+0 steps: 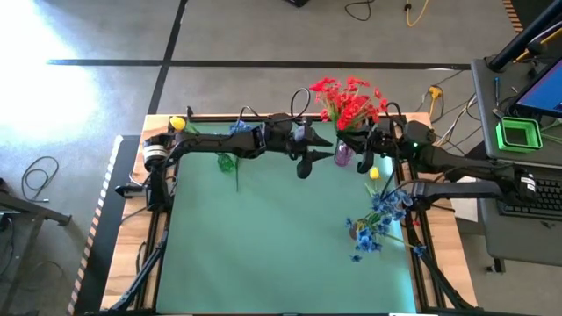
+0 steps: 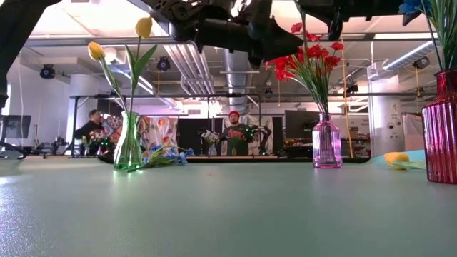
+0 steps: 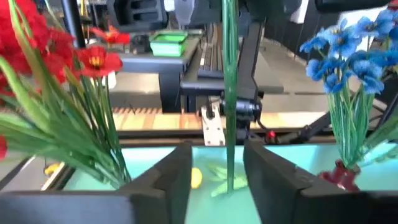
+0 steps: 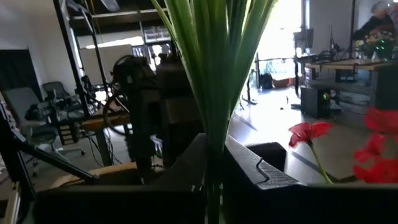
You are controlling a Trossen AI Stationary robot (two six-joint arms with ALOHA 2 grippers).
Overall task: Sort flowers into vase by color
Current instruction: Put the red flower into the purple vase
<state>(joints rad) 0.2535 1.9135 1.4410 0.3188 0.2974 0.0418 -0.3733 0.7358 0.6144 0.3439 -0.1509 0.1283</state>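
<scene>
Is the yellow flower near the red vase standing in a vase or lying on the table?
Lying on the table. In the low view the yellow flower rests flat on the green mat beside the red vase, not in it.

One camera looks straight down on the whole green table (image 1: 263,237). Another sits at tabletop level, facing the room behind. Each wrist camera peers closely past its own fingers. All four share the red flowers (image 1: 349,101).
</scene>
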